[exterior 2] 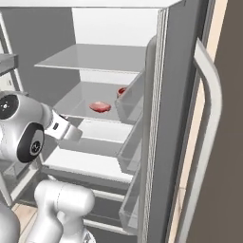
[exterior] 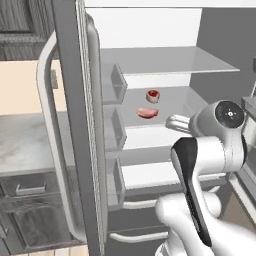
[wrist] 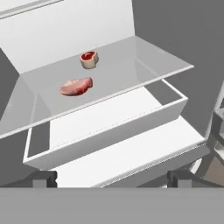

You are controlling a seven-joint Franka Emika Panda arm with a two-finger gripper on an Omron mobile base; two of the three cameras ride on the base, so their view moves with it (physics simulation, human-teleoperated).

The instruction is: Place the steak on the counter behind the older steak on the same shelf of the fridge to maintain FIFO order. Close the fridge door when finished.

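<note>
The fridge (exterior: 70,125) stands with both doors swung open, its white inside lit and its glass shelves bare except for the middle one. On that shelf (wrist: 144,65) the small chunky steak (wrist: 89,59), dark red on top with a pale tan rim, sits toward the back wall, and the flat pinkish-red older steak (wrist: 76,86) lies in front of it, nearer the shelf's front edge; the two are close but apart. In the left base view the same pair shows, the steak (exterior: 152,95) behind the older steak (exterior: 147,113). The jaws (wrist: 112,178) are spread wide and hold nothing, hanging outside the fridge, low and in front of the white drawer (wrist: 105,131) under that shelf. To the left of the fridge runs the marble worktop (exterior: 25,140) over dark cabinets.
</note>
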